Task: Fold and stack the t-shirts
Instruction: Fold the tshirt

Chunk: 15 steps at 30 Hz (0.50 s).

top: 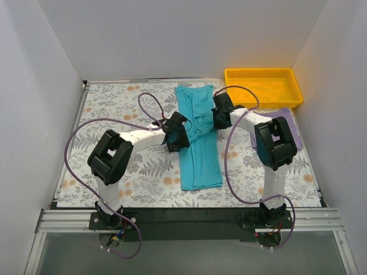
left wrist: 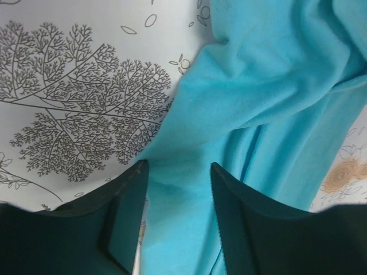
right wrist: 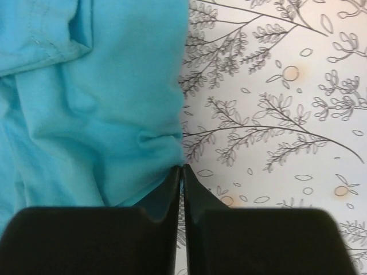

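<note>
The teal t-shirt (top: 200, 154) lies as a long narrow strip down the middle of the table, wrinkled near its far end. My left gripper (top: 183, 140) is at the strip's left edge; in the left wrist view its jaws stand apart, open (left wrist: 178, 164), with teal cloth (left wrist: 269, 74) lying loose between them. My right gripper (top: 217, 121) is at the strip's right edge. In the right wrist view it is shut (right wrist: 182, 166) on that edge, where the teal cloth (right wrist: 103, 114) puckers at the tips. The lavender t-shirt (top: 293, 125) lies at the right, partly hidden by the right arm.
A yellow tray (top: 264, 72) stands at the back right corner. The table wears a leaf-patterned cover (top: 114, 103). White walls close in the left, back and right sides. Purple cables loop off both arms.
</note>
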Each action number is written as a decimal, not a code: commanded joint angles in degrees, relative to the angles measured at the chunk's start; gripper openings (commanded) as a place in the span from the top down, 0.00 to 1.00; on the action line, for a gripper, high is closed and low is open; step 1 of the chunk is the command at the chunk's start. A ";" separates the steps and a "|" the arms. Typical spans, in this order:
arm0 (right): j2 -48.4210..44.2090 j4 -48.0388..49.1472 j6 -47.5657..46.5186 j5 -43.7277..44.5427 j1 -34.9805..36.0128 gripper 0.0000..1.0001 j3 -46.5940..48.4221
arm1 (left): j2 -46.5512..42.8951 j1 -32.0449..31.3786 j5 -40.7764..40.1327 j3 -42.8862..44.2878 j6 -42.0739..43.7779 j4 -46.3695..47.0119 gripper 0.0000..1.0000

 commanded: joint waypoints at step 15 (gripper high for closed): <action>-33.56 -14.77 17.43 -4.44 11.95 0.52 -25.91 | -28.92 -3.99 2.23 -18.57 -6.42 -11.21 0.27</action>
